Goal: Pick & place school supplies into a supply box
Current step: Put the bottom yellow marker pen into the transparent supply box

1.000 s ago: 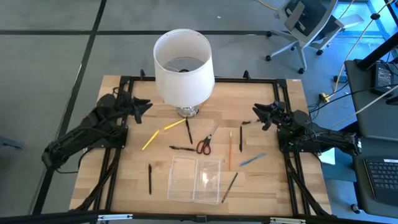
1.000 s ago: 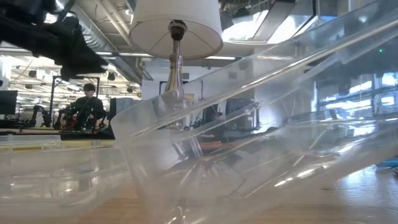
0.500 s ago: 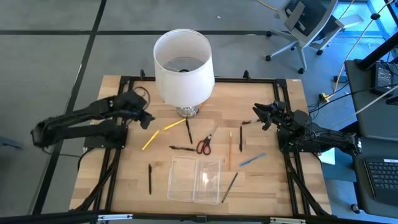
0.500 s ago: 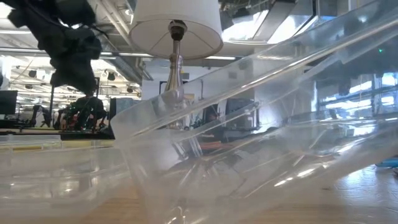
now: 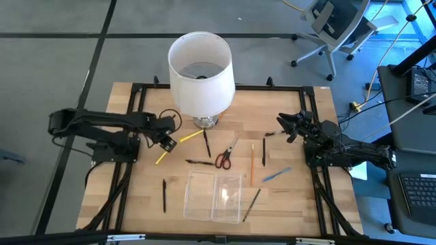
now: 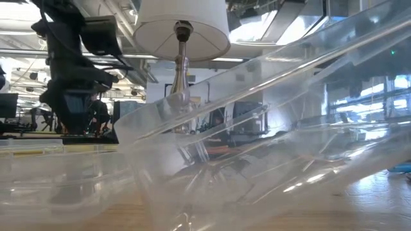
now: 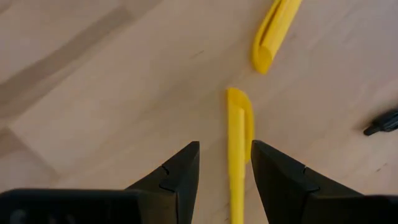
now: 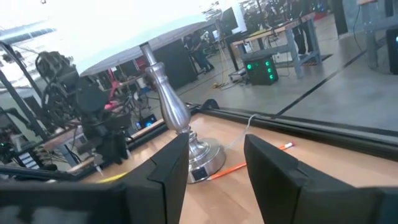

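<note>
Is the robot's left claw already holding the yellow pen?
No, the left gripper is open with its fingers on either side of the yellow pen, which lies flat on the wooden table.

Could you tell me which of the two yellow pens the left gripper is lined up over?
The lower yellow pen, lying nearer the table's left edge: the open left gripper straddles it. The other yellow pen lies farther along, toward the lamp base.

Wooden table (image 5: pixel 136 204) carries lamp (image 5: pixel 201 64), clear supply box (image 5: pixel 214 196), scattered pens (image 5: pixel 170 146), scissors (image 5: pixel 223 158)
</note>
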